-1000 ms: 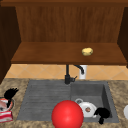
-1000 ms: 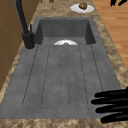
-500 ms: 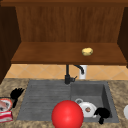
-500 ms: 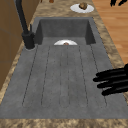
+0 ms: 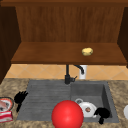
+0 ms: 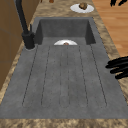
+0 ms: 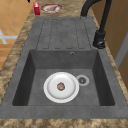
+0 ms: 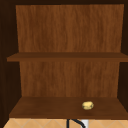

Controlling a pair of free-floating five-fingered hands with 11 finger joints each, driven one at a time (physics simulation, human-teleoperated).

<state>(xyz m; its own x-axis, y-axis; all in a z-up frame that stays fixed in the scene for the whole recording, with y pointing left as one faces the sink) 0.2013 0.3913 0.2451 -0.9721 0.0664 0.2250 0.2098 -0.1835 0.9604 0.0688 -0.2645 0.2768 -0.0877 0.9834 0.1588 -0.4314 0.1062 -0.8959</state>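
My left hand (image 5: 20, 98) hovers over the left edge of the grey drainboard (image 5: 45, 100), beside a plate of food (image 5: 5, 103) and a red box (image 5: 5, 116). In the left side view the left hand (image 6: 118, 67) reaches in from the front edge with straight fingers and holds nothing. My right hand (image 5: 102, 113) hangs at the front right corner of the sink basin (image 5: 106, 97), close to a white plate (image 5: 87, 109) with a small brown thing on it. The right hand's fingers (image 6: 117, 2) look straight. A red ball (image 5: 67, 115) shows at the sink's front edge.
A black faucet (image 5: 67, 75) stands behind the sink. A yellow lump (image 5: 87, 51) lies on the wooden shelf (image 5: 50, 56) above. Another white plate (image 6: 82, 7) with a brown item sits on the counter right of the basin. The drain (image 7: 82, 80) is next to the basin plate (image 7: 61, 87).
My left hand has moved right, from beside the plate of food towards the drainboard's edge. The right hand, ball and plates have stayed put.
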